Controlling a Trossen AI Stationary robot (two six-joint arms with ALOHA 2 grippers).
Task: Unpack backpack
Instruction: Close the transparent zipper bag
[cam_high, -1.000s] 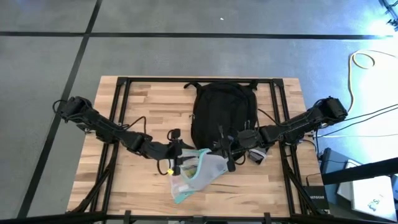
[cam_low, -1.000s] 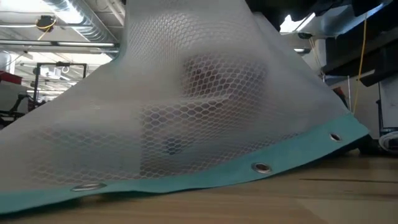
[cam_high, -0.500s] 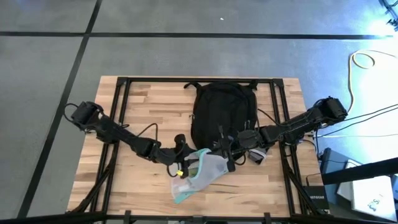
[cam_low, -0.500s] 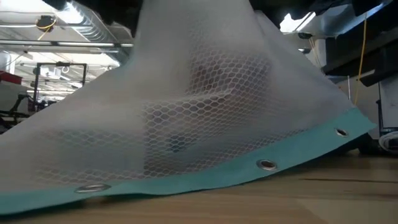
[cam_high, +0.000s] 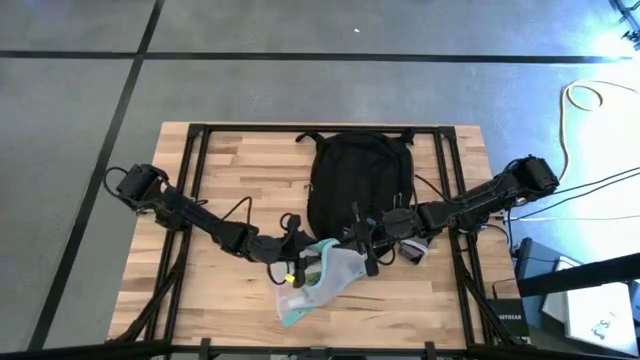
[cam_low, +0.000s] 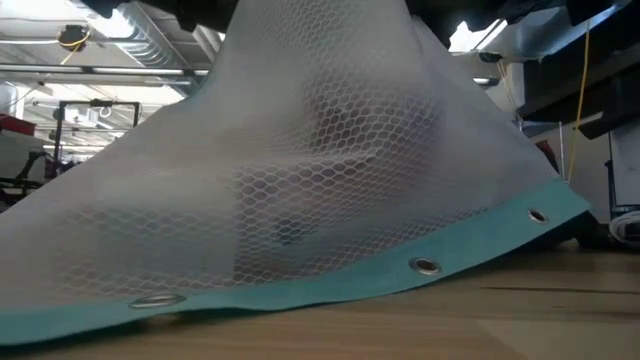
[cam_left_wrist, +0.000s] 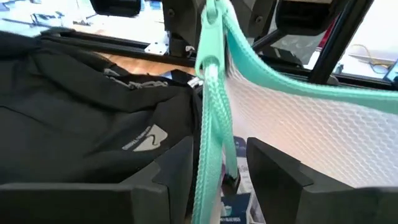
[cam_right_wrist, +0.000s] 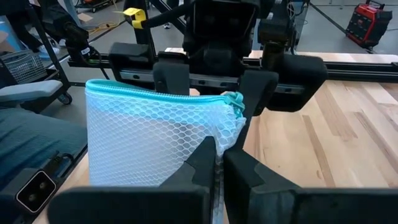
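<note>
The left gripper (cam_high: 297, 262) sits half-open around the teal zipper edge of the mesh pouch (cam_high: 325, 278), which is held up just in front of the backpack (cam_high: 358, 180). The right gripper (cam_high: 362, 250) is clamped shut on the pouch's other corner. So at least one item appears to be out; what remains inside the backpack cannot be told.

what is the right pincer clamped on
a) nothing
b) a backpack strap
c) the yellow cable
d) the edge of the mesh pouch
d: the right wrist view shows the right pincer shut on the white netting of the teal-edged mesh pouch, held up beside the backpack.
</note>
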